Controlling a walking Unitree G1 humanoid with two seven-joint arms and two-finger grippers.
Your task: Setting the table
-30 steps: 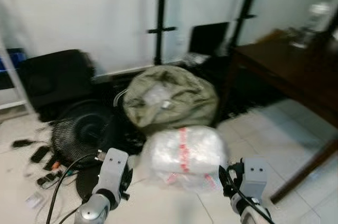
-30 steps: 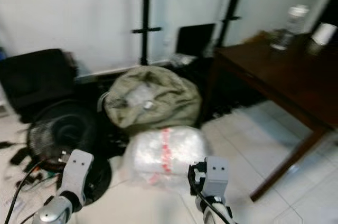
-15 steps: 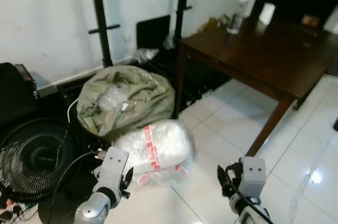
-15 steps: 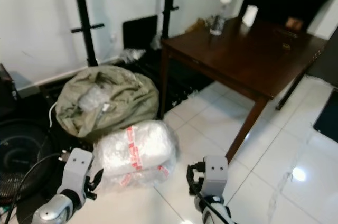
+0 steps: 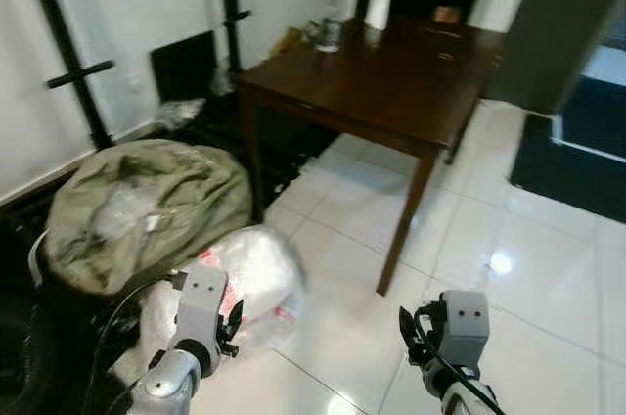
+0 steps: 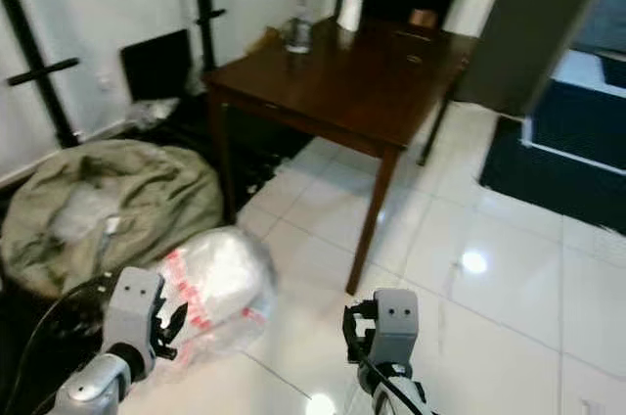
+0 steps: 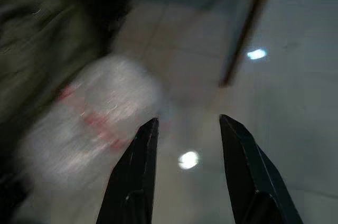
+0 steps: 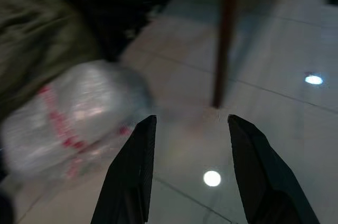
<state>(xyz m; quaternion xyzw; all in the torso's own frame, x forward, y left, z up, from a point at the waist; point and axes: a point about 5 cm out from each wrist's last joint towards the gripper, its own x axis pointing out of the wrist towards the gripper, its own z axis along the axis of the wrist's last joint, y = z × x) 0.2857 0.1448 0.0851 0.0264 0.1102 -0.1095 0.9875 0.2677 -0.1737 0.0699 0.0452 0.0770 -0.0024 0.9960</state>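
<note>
Two spread-fingered grippers, left (image 7: 185,129) and right (image 8: 190,129), above glossy tiles (image 8: 274,118).

Bench (image 5: 391,92) stands ahead, centre-right, on the tiled floor (image 5: 509,229). Bottle (image 5: 331,12) on the bench's far left corner, paper roll (image 5: 377,11) just right of it, small box (image 5: 446,15) further right along the far edge. Fabric sack (image 5: 137,205) lies on the floor left of the bench, near its left legs. Plastic-wrapped bundle (image 5: 249,278) in front of the sack, touching it. Stand poles (image 5: 230,14) against the wall behind the sack. Floor mat (image 5: 572,156) right of the bench. Left end effector (image 7: 185,134) and right end effector (image 8: 187,129) low in front, over the floor.
</note>
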